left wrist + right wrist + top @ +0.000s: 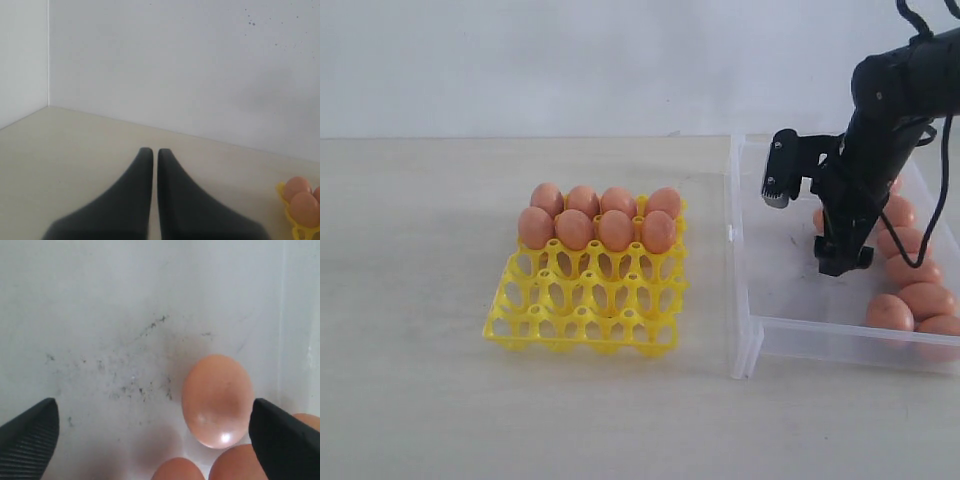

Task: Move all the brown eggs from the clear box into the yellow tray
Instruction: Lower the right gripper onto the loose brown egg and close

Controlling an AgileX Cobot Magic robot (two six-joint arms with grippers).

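Hovering in the clear box (pixel 744 345), the right gripper (pixel 152 415) gapes empty, one of the brown eggs (pixel 216 400) lying off-centre beneath it; next it should centre, descend and close gently. Eight sit in the back rows of the yellow tray (pixel 580 322). The left gripper (pixel 150 152) is clenched. The arm (pixel 880 130) hides some boxed eggs.

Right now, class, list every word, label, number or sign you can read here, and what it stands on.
None: no readable text on the brown eggs, the yellow tray or the clear box. The dark marks on its floor are smudges, not writing.
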